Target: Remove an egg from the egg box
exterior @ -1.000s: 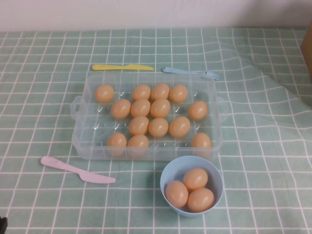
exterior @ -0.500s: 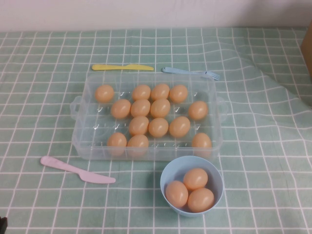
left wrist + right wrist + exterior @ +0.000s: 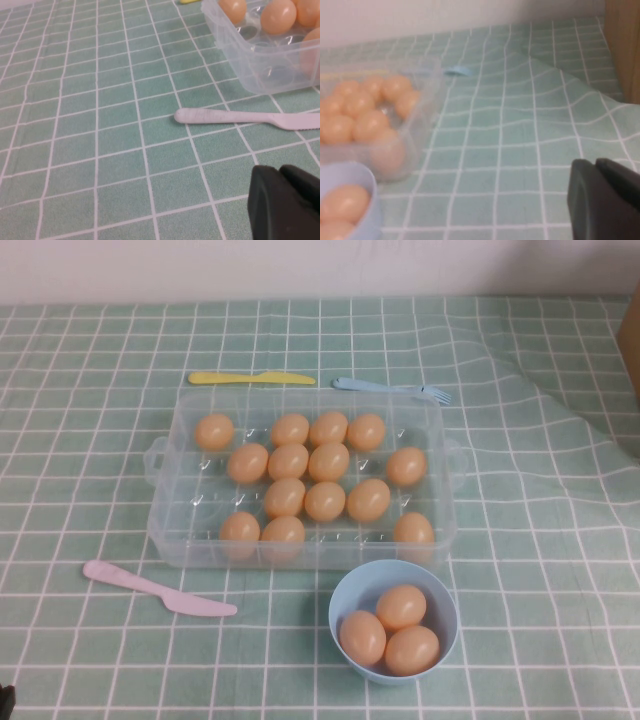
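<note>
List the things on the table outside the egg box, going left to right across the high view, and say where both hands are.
Pink knife → yellow knife → blue bowl of three eggs → blue fork. The left hand hangs low over the cloth near the pink knife; the right hand hangs low over the cloth to the right of the bowl.

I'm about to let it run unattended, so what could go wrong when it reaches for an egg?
The eggs lie packed against each other in the egg box, so fingers may knock neighbours. The blue bowl stands close against the box's near wall and could get bumped. The left gripper is low near the pink knife; the right gripper is off to the right.
</note>
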